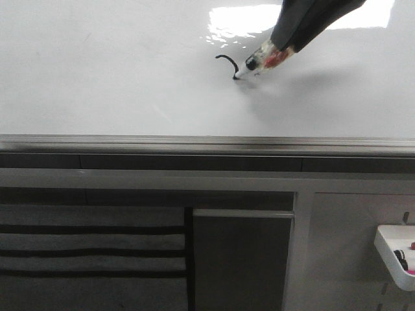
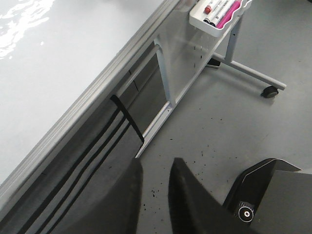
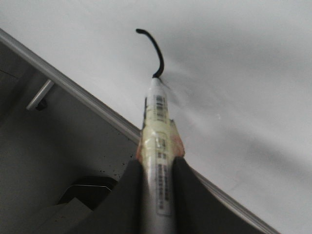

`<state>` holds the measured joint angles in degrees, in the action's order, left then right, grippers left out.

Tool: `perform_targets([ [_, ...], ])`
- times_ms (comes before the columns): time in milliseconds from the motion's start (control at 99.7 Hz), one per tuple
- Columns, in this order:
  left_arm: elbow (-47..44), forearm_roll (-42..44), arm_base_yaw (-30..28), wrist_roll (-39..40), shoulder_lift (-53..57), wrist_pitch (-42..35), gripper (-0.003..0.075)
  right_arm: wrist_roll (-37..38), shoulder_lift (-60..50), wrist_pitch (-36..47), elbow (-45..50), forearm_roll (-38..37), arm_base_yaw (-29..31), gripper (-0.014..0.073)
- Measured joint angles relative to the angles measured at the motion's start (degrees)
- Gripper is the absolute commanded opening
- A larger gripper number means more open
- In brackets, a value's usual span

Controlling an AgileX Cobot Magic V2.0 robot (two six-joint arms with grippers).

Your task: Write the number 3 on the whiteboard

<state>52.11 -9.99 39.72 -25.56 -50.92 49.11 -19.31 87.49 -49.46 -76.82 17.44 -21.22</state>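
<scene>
The whiteboard (image 1: 97, 78) is glossy white and fills the upper front view, with a bright light reflected on it. On it is a short black curved stroke (image 1: 227, 60) of the number 3, arching over and dropping to the marker's tip. My right gripper (image 1: 284, 40) comes in from the upper right, shut on a white marker (image 1: 262, 61) with a red-printed label. In the right wrist view the marker (image 3: 158, 126) sits between the fingers of my right gripper (image 3: 158, 163), its tip on the end of the stroke (image 3: 155, 48). My left gripper (image 2: 156, 168) hangs over the floor, narrowly open and holding nothing.
A grey metal rail (image 1: 194, 144) runs along the board's near edge. Below it stand the grey stand frame and a dark striped panel (image 1: 91, 246). A small white tray (image 1: 392, 253) of markers hangs at the lower right, and the left wrist view shows that tray (image 2: 219, 14) too.
</scene>
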Motion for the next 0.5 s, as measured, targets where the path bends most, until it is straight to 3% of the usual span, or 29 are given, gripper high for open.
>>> perform_targets([
  [221,0.0,0.8,0.0,0.0,0.0,0.0,0.0113,0.6,1.3,2.4,0.7,1.5,-1.3,-0.0017],
  [501,0.0,1.7,0.0,0.0,0.0,0.0,0.0113,1.8,-0.8,-2.2,1.8,0.3,0.9,-0.0017],
])
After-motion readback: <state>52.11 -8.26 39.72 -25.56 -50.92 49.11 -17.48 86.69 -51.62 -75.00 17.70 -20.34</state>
